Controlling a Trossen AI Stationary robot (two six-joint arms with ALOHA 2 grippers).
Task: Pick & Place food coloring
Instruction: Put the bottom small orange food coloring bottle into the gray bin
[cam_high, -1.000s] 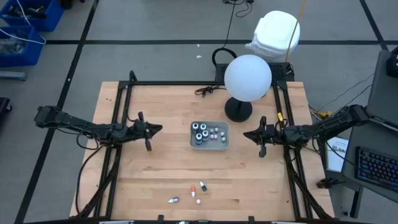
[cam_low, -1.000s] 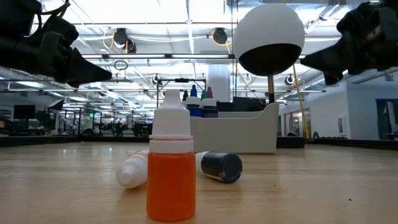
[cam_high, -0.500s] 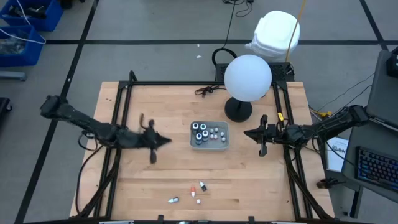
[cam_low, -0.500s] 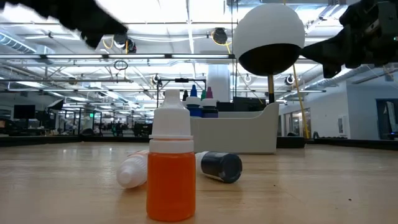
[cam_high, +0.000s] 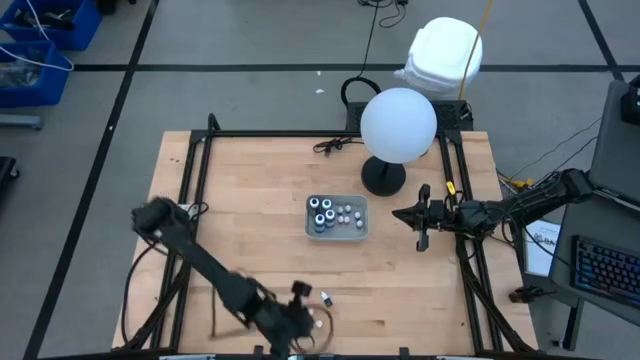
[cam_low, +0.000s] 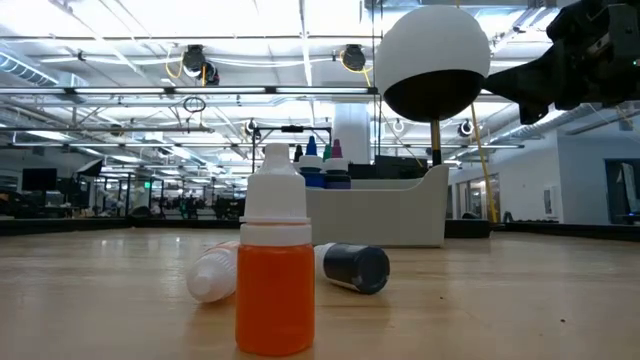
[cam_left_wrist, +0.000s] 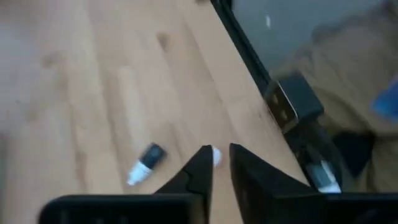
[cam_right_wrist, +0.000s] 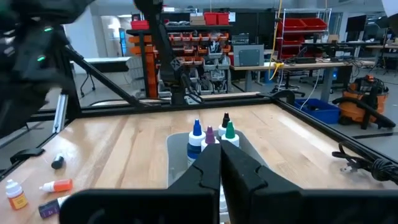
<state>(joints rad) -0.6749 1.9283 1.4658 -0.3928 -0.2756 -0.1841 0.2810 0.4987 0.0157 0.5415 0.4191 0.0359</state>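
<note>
The wooden table is bordered by a dark rail frame along its 12, 3 and 9 o'clock sides; most of its surface lies bare, with wide open board at 9 o'clock and between the centre and the 6 o'clock edge. A white globe lamp stands on a dark round base at about 1 o'clock. The left arm reaches diagonally from the 9 o'clock side down to the 6 o'clock edge, where the left gripper moves well above the loose bottles; its fingers stand a narrow slit apart and hold nothing. The right gripper hangs at 3 o'clock, just beside the tray, fingers pressed together and empty. The grey rectangular tray rests at the centre, holding dark round jars and small white-capped bottles. Loose food coloring bottles lie near the 6 o'clock edge: an orange bottle stands upright, a dark bottle and an orange-red one lie on their sides behind it. In the left wrist view, a dark-bodied bottle lies just beside the fingertips, and a white cap shows between them.
</note>
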